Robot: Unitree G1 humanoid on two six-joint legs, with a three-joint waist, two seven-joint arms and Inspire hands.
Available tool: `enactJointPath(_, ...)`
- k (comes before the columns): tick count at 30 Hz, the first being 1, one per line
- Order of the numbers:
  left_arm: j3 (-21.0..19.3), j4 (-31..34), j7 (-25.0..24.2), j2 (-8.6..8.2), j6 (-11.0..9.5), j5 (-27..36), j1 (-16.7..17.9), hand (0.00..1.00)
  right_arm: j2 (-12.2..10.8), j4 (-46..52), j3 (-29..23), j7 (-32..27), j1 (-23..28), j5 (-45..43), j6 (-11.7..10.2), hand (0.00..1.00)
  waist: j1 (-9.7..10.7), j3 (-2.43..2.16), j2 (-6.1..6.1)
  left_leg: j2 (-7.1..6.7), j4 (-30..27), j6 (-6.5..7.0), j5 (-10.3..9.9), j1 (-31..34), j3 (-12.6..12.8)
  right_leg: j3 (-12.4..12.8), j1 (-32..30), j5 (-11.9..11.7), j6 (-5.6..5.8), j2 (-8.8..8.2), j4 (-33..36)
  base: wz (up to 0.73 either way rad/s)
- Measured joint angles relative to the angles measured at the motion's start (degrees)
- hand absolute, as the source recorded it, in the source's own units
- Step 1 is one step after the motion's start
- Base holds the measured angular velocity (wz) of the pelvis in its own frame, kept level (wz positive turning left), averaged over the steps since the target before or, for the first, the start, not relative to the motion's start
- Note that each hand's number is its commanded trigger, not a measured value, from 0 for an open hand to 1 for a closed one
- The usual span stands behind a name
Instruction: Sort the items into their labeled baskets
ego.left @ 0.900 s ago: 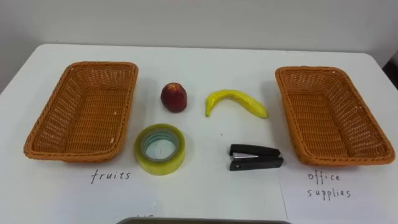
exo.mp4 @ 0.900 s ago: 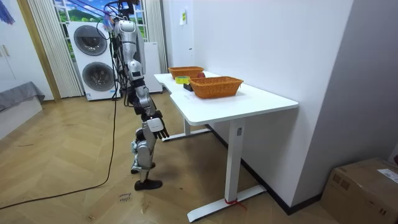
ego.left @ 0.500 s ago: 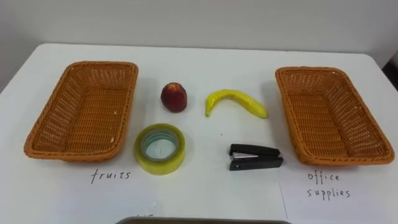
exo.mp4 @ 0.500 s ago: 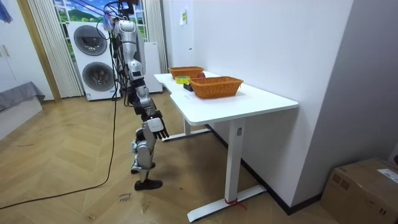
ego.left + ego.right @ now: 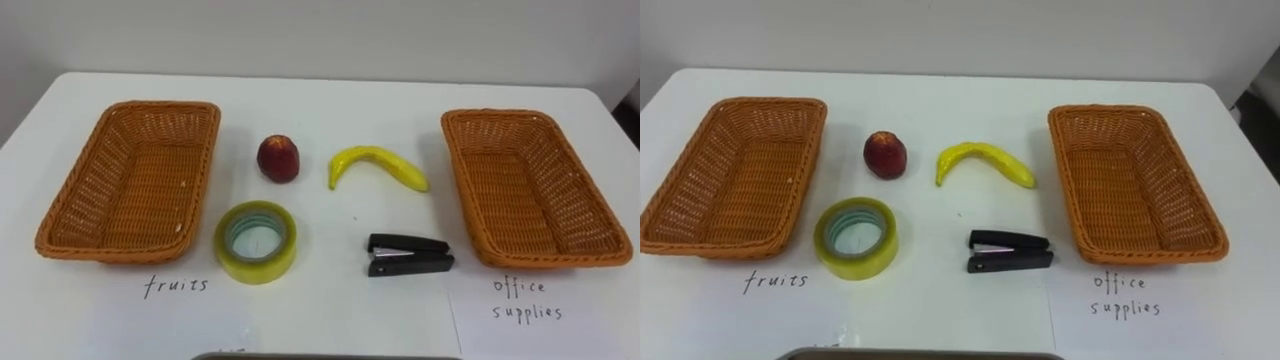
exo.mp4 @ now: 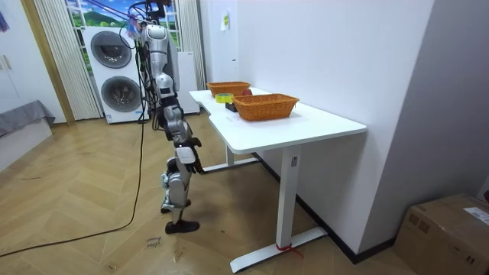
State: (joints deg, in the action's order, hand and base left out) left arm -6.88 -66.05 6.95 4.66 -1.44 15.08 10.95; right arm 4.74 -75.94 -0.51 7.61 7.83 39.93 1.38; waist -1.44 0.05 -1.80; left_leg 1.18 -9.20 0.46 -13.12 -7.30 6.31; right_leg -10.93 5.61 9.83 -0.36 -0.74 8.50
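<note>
The right hand (image 6: 189, 159) hangs low beside the robot's thigh, clear of the table (image 6: 306, 126); it is open, and it holds nothing visible. The robot stands upright on the wooden floor at the long side of the table, facing it.

Table layout:
- Left basket (image 5: 70, 190): empty, at the robot's left.
- Right basket (image 5: 470, 190): empty, at the robot's right.
- Apple (image 5: 279, 158) and banana (image 5: 376, 165): between the baskets, far row, apart from each other.
- Tape roll (image 5: 255, 240): lying flat, nearer the robot than the apple, just beside the left basket.
- Stapler (image 5: 409, 254): closed, nearer the robot than the banana, near the right basket.
</note>
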Motion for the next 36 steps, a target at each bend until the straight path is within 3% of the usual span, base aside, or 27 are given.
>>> enactJointPath(8,-4.3,-0.3,0.4,0.67,1.8,-0.6,2.4,0.00,0.3,-1.7,-11.2,-3.9,3.0,6.5,1.7,0.00,4.1,0.10,-0.39,0.10,0.6,0.00,0.0,-1.5,0.1,0.7,1.3,0.4,0.04,0.18,0.2,-0.01)
enactJointPath(18,-6.5,0.1,1.4,0.92,2.9,-3.7,4.1,0.00,1.5,-1.0,-20.2,-9.0,4.6,11.8,2.5,0.00,6.1,0.06,-1.08,0.07,0.6,0.04,-0.1,-2.0,0.3,1.6,1.5,0.4,0.01,0.42,0.4,-0.02)
enactJointPath(22,-8.8,0.2,1.7,1.17,2.9,-6.6,4.1,0.00,2.6,1.0,-26.7,-12.1,3.5,15.5,2.4,0.00,6.4,0.06,-0.96,0.22,0.7,0.01,-0.1,-2.1,1.1,2.6,1.2,0.4,-0.04,0.70,0.4,-0.08)
enactJointPath(27,-9.2,1.0,2.6,1.48,3.0,-9.9,4.4,0.00,3.4,8.3,-32.9,-19.4,1.9,19.3,1.5,0.00,7.2,0.00,-0.95,0.20,1.0,0.00,-0.1,-2.1,1.4,3.0,0.6,0.4,-0.09,0.69,0.6,-0.07)
enactJointPath(36,-11.1,3.6,3.2,2.22,2.9,-11.4,5.6,0.00,4.7,24.1,-39.6,-32.1,0.5,20.5,-3.4,0.00,8.5,-0.15,-1.64,0.14,0.8,0.02,-0.1,-1.0,1.7,3.1,-0.7,0.5,-0.06,0.62,1.3,-0.01)
